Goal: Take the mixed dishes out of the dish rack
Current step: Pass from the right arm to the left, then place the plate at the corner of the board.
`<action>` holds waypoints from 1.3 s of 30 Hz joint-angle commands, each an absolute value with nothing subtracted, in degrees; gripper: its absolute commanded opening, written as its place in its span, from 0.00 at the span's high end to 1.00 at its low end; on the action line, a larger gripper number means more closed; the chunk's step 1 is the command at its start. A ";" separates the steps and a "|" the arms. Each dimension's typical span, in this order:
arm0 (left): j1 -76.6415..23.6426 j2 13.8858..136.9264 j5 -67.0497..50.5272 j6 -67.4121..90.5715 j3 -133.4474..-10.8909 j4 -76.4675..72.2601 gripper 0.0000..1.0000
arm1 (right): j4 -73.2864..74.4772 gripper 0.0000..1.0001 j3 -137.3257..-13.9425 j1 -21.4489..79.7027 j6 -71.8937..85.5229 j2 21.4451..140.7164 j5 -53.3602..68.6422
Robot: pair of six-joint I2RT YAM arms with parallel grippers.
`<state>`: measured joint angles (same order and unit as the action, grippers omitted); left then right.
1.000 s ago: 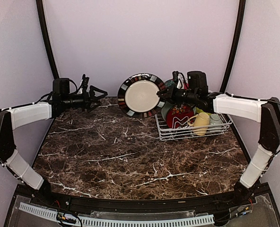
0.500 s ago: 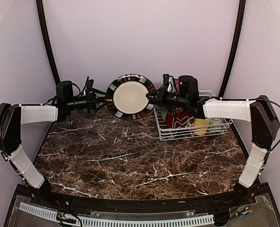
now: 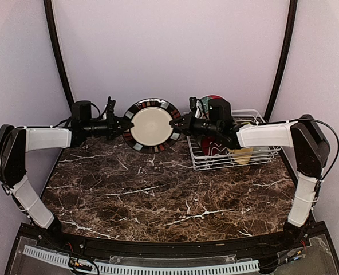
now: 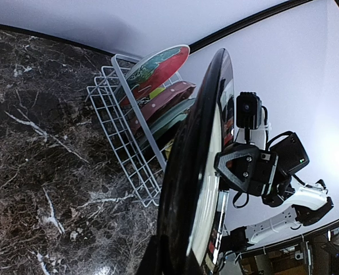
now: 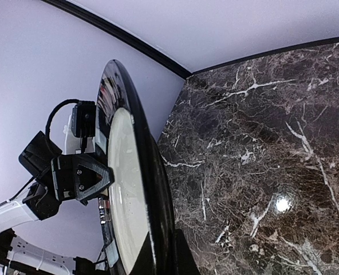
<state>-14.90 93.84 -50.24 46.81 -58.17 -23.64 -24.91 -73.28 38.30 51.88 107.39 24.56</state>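
Handover: your left gripper (image 3: 123, 125) and right gripper (image 3: 176, 122) each clamp opposite rims of the upright black-rimmed plate (image 3: 151, 125), apparently clear of the dish rack (image 3: 229, 165) to its right.

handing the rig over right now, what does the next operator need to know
Left gripper: shut on the left rim of the black-rimmed cream plate.
Right gripper: shut on its opposite rim.
Plate is out of the white wire dish rack, upright between the grippers, not set down.
Left in the rack: red patterned plates, a pale yellow mug, among others.
Likely next: right releases, left sets the plate down.
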 commanded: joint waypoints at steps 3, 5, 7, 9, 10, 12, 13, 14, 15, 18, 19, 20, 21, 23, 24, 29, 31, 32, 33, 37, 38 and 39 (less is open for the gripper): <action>-14.93 92.59 -49.44 44.28 -59.32 -20.05 0.99 | -30.94 1.00 -76.33 38.76 51.32 106.38 24.26; -14.49 92.81 -49.73 45.09 -59.22 -20.90 0.99 | -27.82 0.87 -77.08 38.76 50.56 106.35 23.70; -13.48 92.97 -50.02 46.13 -58.82 -22.08 0.99 | -23.97 0.73 -78.61 38.76 48.58 106.19 23.45; -12.64 93.23 -50.43 47.12 -58.55 -22.94 0.99 | -20.07 0.56 -79.17 38.76 46.74 105.45 22.09; -12.34 93.42 -50.38 47.60 -58.47 -23.12 0.99 | -18.28 0.49 -79.19 38.76 45.36 104.97 21.34; -11.32 93.89 -50.26 48.01 -58.18 -23.29 0.99 | -14.78 0.31 -79.19 38.74 42.65 103.95 19.66; -10.67 94.11 -50.03 48.00 -58.09 -23.25 0.99 | -13.04 0.26 -79.05 38.76 41.29 103.26 18.68; -10.39 94.25 -49.89 47.66 -58.09 -22.66 0.99 | -11.51 0.22 -78.95 38.69 39.71 102.64 17.62; -9.89 94.45 -49.41 47.43 -58.10 -22.19 0.99 | -9.78 0.18 -78.85 38.75 38.16 101.92 16.61; -9.16 95.02 -48.68 46.22 -58.25 -19.47 0.99 | -3.57 0.03 -79.41 38.90 33.04 100.25 13.94; -8.86 95.47 -48.47 46.18 -58.26 -19.18 0.99 | -1.90 0.02 -79.69 39.00 31.30 99.69 13.10; -8.57 95.73 -48.36 46.35 -58.27 -18.97 0.99 | -0.50 0.01 -80.06 39.06 29.77 98.91 12.15; -8.46 96.35 -48.48 46.47 -58.27 -18.89 0.99 | 1.71 0.01 -80.32 39.25 28.40 98.29 10.75; -8.29 97.12 -48.85 46.88 -58.42 -18.76 0.99 | 4.29 0.01 -80.42 39.57 25.60 97.08 8.41; -8.38 97.25 -48.84 46.92 -58.43 -18.25 0.99 | 5.95 0.01 -80.57 39.70 25.94 96.45 6.30; -9.03 94.76 -47.61 42.50 -57.53 -10.94 0.99 | 13.96 0.01 -82.38 39.69 22.95 92.95 5.67; -9.05 92.18 -47.18 40.96 -54.69 -8.45 0.99 | 13.54 0.01 -80.32 39.73 21.50 90.05 4.65; -9.27 90.04 -47.66 40.56 -53.58 -7.87 0.99 | 12.61 0.01 -78.36 39.73 21.30 88.23 3.48; -9.43 88.92 -47.82 39.45 -51.34 -6.19 0.99 | 11.08 0.01 -76.22 39.73 21.20 86.25 2.42; -13.75 81.64 -45.89 33.15 -45.39 3.34 0.99 | 0.80 0.01 -64.53 39.64 18.46 77.70 2.26; -14.48 79.19 -44.69 32.75 -42.46 4.17 0.99 | -0.88 0.01 -63.07 39.51 18.53 76.40 2.05; -15.73 77.83 -44.26 33.46 -40.79 4.08 0.99 | -1.15 0.01 -62.38 39.39 19.15 75.58 1.37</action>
<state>-11.38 86.83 -41.67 37.85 -45.60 -0.21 6.07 -67.66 39.35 21.08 79.26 3.95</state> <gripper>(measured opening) 0.057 0.986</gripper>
